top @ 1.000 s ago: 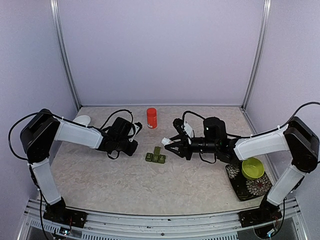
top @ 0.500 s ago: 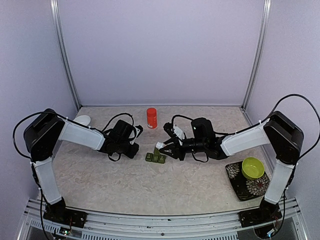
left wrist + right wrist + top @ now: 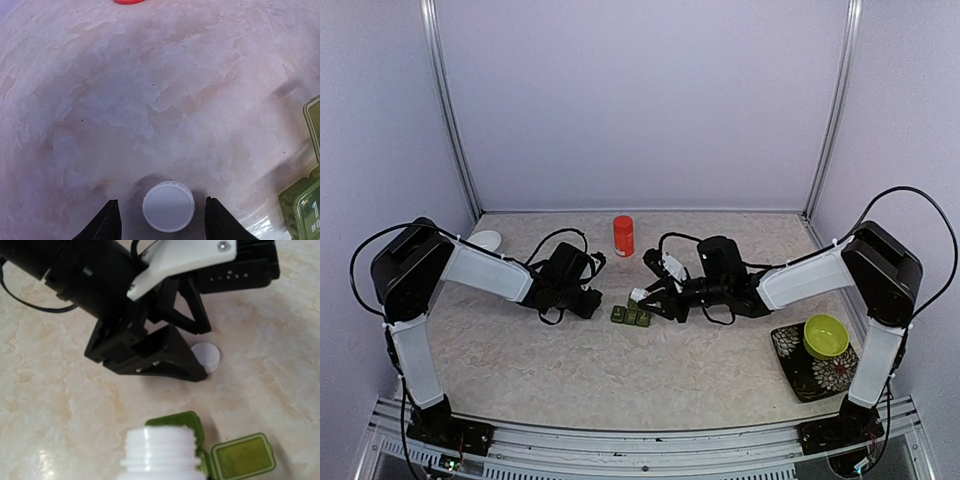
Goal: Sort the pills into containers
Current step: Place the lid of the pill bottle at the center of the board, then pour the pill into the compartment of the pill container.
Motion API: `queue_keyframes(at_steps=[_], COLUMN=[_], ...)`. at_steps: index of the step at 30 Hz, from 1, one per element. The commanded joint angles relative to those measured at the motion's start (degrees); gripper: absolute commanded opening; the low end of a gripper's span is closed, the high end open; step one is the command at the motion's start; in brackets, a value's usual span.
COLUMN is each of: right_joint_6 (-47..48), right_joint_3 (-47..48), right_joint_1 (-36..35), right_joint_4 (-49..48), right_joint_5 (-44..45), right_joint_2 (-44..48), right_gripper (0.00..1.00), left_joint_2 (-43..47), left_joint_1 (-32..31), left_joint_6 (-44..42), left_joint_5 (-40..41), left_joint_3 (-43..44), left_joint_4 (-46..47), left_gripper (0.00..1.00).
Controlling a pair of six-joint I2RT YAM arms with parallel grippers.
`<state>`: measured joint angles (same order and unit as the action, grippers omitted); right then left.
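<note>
Our left jaws were spread around the white cap (image 3: 168, 206) on the desk (image 3: 150, 100). Our right jaws pinched the open white bottle (image 3: 160, 450) near the green pill box (image 3: 235, 457).

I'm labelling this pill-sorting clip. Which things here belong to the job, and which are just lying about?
In the job: green pill box; white bottle held in the right fingers; white cap lying between the left fingers.
Lying about, seemingly: red-orange bottle; white bowl; lime-green bowl on its patterned mat.
</note>
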<state>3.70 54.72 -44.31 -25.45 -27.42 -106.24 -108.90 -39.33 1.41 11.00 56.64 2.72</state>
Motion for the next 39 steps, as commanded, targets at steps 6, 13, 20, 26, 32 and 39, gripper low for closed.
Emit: queue_keyframes(at_steps=[6,13,20,26,32,39], right_joint_6=[1.46,1.63,1.96,2.96,3.63,4.12], right_joint_3=[3.32,5.97,8.26,10.90,12.88,14.54], right_joint_1=[0.41,0.41,0.20,-0.31,-1.16,-1.88], right_joint_4=[5.08,9.62,15.02,20.67,24.64,26.91], right_joint_5=[1.12,2.30,3.84,6.19,7.66,8.22], right_joint_2=[-2.99,-4.08,-4.78,-5.11,-5.92,-6.92], right_gripper=[0.00,0.00,0.00,0.00,0.00,0.00], left_joint_2=[2.58,2.16,1.43,1.07,0.84,1.04], left_joint_1=[-1.45,-3.25,-4.04,-4.34,-4.52,-4.78], left_joint_6=[0.61,0.92,1.22,1.27,1.56,1.75], left_joint_5=[0.96,0.94,0.60,0.22,-0.01,-0.23], left_joint_3=[0.06,0.15,0.04,0.13,-0.20,-0.73], left_joint_4=[-1.38,-1.29,-0.99,-0.70,-0.27,0.17], left_gripper=[0.59,0.59,0.59,0.59,0.60,0.60])
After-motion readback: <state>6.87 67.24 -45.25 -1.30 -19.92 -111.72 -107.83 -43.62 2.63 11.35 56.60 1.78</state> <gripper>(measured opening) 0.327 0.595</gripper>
